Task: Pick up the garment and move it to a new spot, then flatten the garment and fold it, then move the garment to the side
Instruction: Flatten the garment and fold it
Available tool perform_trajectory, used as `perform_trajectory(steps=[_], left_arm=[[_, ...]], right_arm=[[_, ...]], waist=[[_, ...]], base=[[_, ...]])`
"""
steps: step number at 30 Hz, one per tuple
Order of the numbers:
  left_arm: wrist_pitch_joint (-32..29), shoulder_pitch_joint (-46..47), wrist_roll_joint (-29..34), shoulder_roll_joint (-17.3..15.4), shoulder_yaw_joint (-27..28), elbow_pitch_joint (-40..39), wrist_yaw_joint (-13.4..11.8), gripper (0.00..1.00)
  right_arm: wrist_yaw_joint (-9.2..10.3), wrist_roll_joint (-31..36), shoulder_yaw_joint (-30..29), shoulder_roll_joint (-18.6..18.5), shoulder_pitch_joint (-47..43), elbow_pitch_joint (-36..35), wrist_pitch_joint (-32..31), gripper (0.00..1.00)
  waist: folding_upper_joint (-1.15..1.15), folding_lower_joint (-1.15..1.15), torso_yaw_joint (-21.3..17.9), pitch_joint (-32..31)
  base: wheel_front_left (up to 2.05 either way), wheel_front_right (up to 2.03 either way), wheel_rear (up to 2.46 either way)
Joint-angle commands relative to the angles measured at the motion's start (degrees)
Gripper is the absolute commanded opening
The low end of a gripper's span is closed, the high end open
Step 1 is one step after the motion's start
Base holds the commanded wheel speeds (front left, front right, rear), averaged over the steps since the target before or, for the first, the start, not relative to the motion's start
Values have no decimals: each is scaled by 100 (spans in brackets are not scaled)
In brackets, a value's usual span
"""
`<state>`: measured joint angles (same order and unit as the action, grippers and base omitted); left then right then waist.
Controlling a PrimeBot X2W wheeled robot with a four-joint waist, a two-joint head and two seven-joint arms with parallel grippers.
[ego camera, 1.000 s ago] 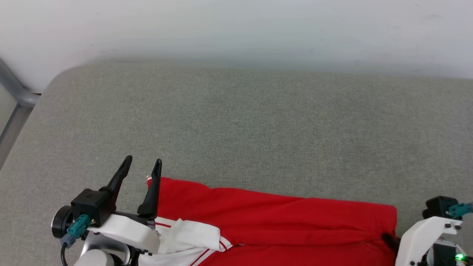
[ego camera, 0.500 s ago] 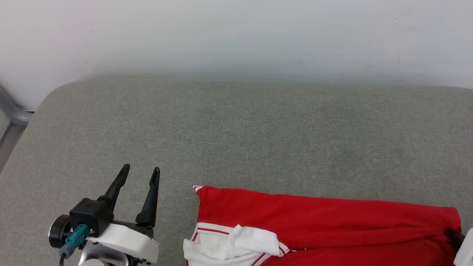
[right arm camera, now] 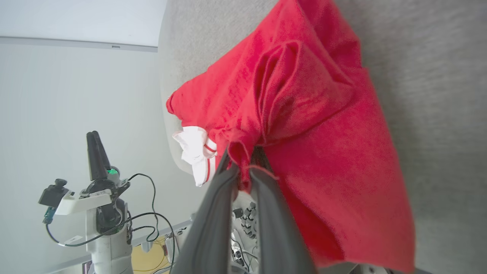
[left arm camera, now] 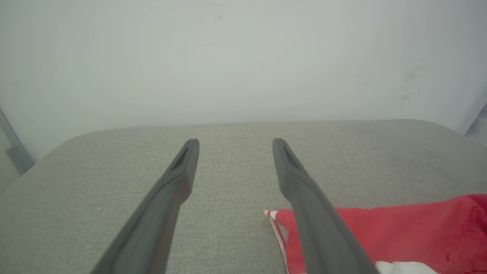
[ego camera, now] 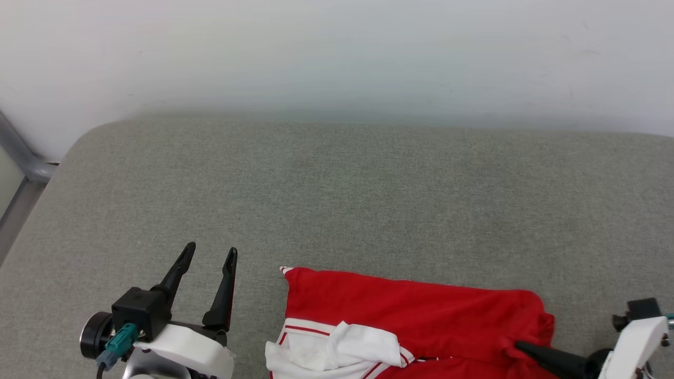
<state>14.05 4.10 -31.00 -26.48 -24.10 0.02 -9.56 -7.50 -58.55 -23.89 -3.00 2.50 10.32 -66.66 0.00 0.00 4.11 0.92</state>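
Head view: the garment point(ego camera: 410, 310), a red shirt, lies at the near edge of the padded grey bench point(ego camera: 368, 200), and it has parted from the left gripper point(ego camera: 210, 247). A second ago that gripper's inner finger stood against the shirt's far left corner. Now its jaws stand wide open and empty over bare upholstery, near the corner but clear of it. The right gripper point(ego camera: 521, 346) has its jaws closed on a pinch of red cloth at the shirt's right end, which has bunched inward. I judge that one arm alone now carries the move. The cloth is soft and rumpled, its white sleeve point(ego camera: 342, 345) crumpled beside striped trim; the bench is coarse-woven.
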Motion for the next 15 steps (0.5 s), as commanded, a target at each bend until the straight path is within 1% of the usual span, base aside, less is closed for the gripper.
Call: perform_trajectory(steps=[1,5,9,15], left_arm=[[-14,58,-14,15,-26,4,37,100],[-29,142,-14,28,-57,20,60,100],[-29,228,-23,47,-69,33,84,100],[12,392,-32,102,-74,60,147,100]], right_arm=[[2,-194,146,18,86,59,30,0],[2,-862,866,18,157,207,262,0],[2,-1426,1667,20,351,270,652,0],[2,-2002,2911,17,796,377,1294,0]], waist=[[0,0,32,1],[0,0,138,39],[0,0,260,125],[0,0,465,391]], base=[[0,0,0],[0,0,0],[0,0,0],[0,0,0]])
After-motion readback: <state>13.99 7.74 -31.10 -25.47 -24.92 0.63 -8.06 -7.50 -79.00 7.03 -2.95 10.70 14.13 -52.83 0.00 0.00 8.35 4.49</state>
